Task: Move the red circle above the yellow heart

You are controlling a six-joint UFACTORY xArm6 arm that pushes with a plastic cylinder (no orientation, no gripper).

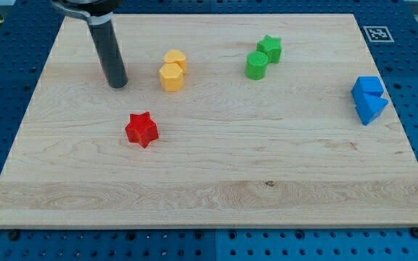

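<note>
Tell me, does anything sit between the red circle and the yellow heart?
Nothing visible does. The red circle shows only as a sliver at my tip, with no block between it and the two yellow blocks. The red star sits well below that path.

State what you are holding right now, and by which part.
Nothing is held. My tip rests on the board at the view's upper left, left of the two yellow blocks. A sliver of red shows behind the rod; contact cannot be told.
</note>
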